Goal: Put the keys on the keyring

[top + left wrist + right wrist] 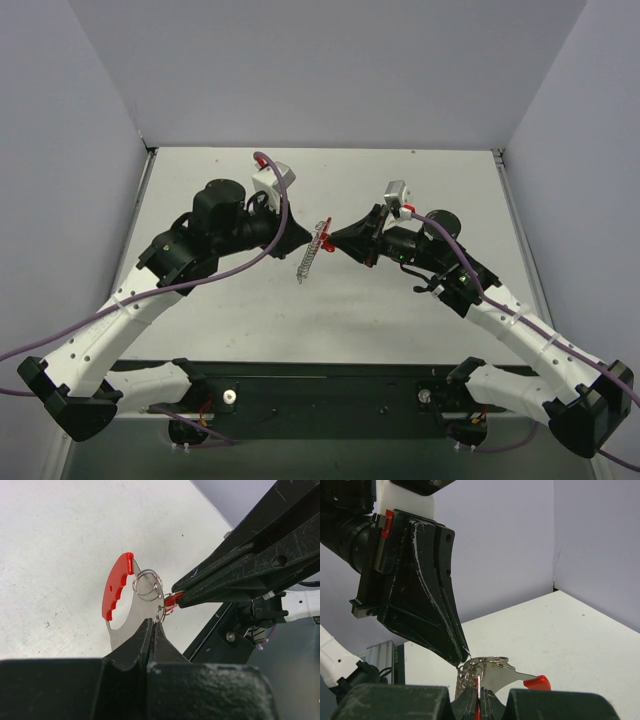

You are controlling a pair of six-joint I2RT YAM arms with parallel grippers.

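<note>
Above the tabletop (pixel 340 320), clamping the keyring (pixel 116 586) by its grey band in left fingers (pixel 134 651), pinching a red-tagged key (pixel 171 600) in right fingers (pixel 225 580).

1. Lighting the white table (pixel 340 320) brightly and evenly from overhead, casting only faint, soft-edged shadows on it.
2. Blurring the near black bulk of the left gripper (pixel 152 625) and the right gripper (pixel 478 689) along the bottom of each wrist view.
3. Holding sharp focus on the keyring (pixel 142 611) — glinting mildly on its silver band, not blowing out.
4. Dimming to dull grey-violet on the wall (pixel 590 540).
</note>
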